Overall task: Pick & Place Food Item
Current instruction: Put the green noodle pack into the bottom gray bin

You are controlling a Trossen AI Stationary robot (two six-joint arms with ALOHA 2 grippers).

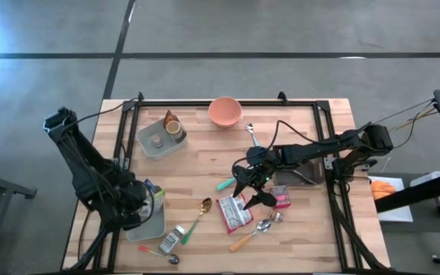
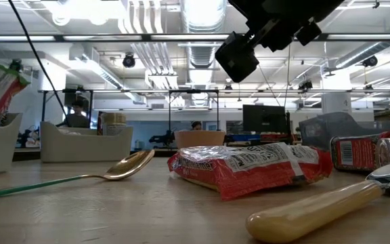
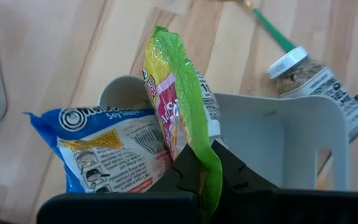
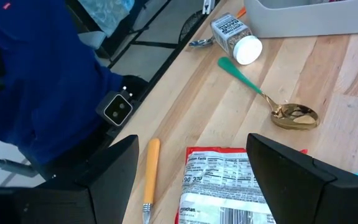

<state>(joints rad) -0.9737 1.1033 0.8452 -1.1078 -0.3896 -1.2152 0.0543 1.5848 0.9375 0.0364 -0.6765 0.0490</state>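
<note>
My left gripper (image 1: 148, 202) is at the near left, shut on a green and yellow food packet (image 3: 178, 106). It holds the packet over a grey bin (image 3: 278, 143) in which a blue noodle packet (image 3: 107, 149) lies slanted. My right gripper (image 1: 252, 192) hangs open above a red food packet (image 4: 225, 186) that lies flat on the table's middle (image 1: 234, 212). Its two fingers (image 4: 114, 168) stand apart, one over each side of the packet, and touch nothing. My left gripper pinches the green and yellow packet by one end (image 3: 199, 163) between its two fingers. The fingers come from above, slanting down. The packet stands on edge beyond the fingers, its far end (image 3: 161, 38) over the bin next to the blue packet; whether it rests there, I cannot tell.
A spice jar (image 4: 235, 36), a gold spoon with a green handle (image 4: 272, 102) and a yellow-handled utensil (image 4: 149, 174) lie near the red packet. A small red packet (image 1: 281, 197), a pink bowl (image 1: 224, 111) and a second grey bin (image 1: 161, 137) are farther off.
</note>
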